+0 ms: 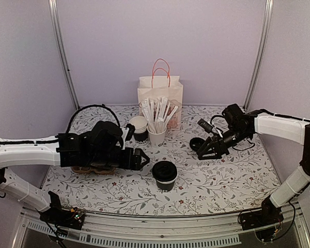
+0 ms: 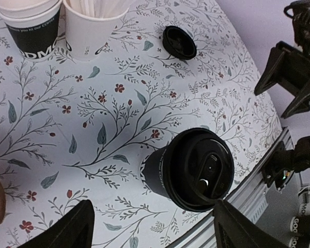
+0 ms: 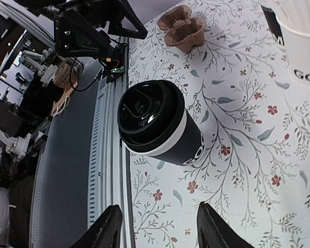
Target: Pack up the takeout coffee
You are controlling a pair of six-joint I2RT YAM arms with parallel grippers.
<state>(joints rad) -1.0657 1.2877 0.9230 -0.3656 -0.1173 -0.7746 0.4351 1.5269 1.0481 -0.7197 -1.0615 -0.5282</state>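
I am looking at the takeout coffee (image 1: 165,174) first. It is standing upright in the lower middle of the top view, on the flowery table (image 1: 222,181), with its black lid on. Nothing is touching it. The left gripper (image 1: 143,159) is hanging just to its upper left, fingers wide apart and holding nothing. The right gripper (image 1: 206,151) is sitting to the upper right, well apart from the cup, fingers also apart and holding nothing.

I am guessing the cup is light paper that squashes if squeezed hard, and its lid could pop off. So I am planning to hold it gently around the dark side, below the lid.

Farther back a loose lid (image 1: 196,144), a stack of cups (image 1: 139,126) and a white cup of sticks (image 1: 157,135) are sitting. The paper bag (image 1: 160,95) is standing at the far middle.
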